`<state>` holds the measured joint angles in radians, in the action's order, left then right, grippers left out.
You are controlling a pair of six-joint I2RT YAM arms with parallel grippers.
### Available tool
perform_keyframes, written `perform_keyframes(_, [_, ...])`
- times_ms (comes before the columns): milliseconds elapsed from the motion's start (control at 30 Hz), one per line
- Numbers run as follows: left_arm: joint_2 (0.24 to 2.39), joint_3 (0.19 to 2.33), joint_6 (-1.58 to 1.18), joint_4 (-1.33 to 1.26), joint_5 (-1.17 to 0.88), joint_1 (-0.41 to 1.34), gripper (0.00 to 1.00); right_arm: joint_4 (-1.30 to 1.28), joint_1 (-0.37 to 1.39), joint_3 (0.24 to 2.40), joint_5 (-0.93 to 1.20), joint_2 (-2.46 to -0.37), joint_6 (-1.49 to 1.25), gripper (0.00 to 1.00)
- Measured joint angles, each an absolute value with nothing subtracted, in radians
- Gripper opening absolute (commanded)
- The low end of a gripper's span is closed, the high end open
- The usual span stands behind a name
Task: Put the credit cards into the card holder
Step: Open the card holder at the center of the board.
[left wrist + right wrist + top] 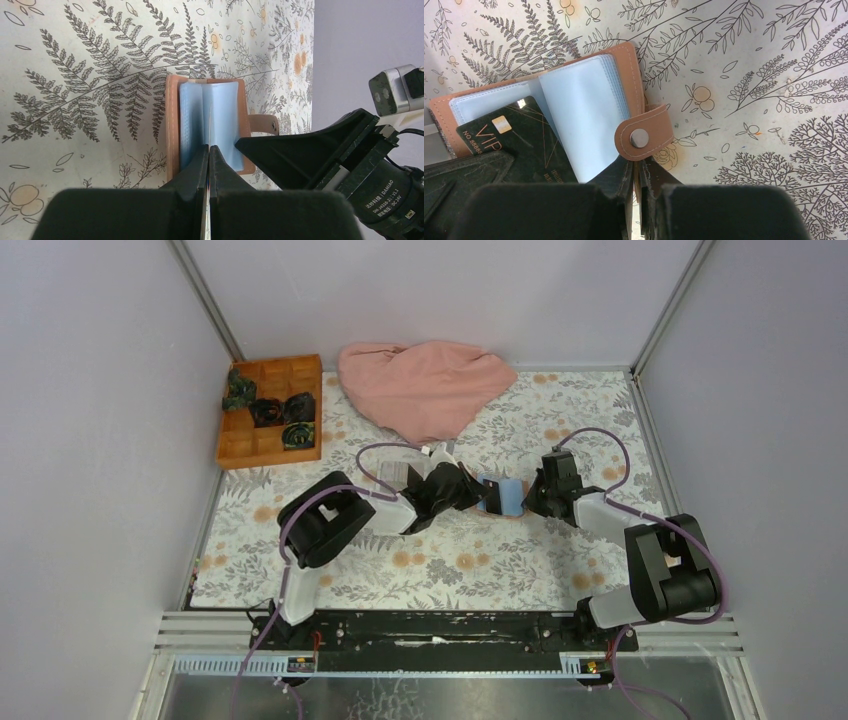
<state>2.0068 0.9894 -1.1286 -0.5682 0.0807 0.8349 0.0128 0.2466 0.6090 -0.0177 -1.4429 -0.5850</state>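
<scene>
"VIP" and "NO.888…" printed on the black credit card (519,142), "DAMIAO" and, seemingly, "DC 24V" read on the right arm's motor housing (387,192)

Fingers (465,492) either side of card holder (503,496)

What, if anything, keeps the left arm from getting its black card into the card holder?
Probably nothing, so yes: the card holder lies open with its sleeves fanned up, and the right fingers appear to hold its strap-side edge. The left fingers grip the black card, whose corner lies over a sleeve.
</scene>
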Motion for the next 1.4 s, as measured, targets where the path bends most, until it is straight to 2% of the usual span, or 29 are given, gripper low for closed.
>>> perform_keyframes(1400, [2.112,0.947,-1.301,-0.845,-0.048,0.761,0.00,0.018,0.242,0.642,-0.017,-1.489,-0.580,0.03])
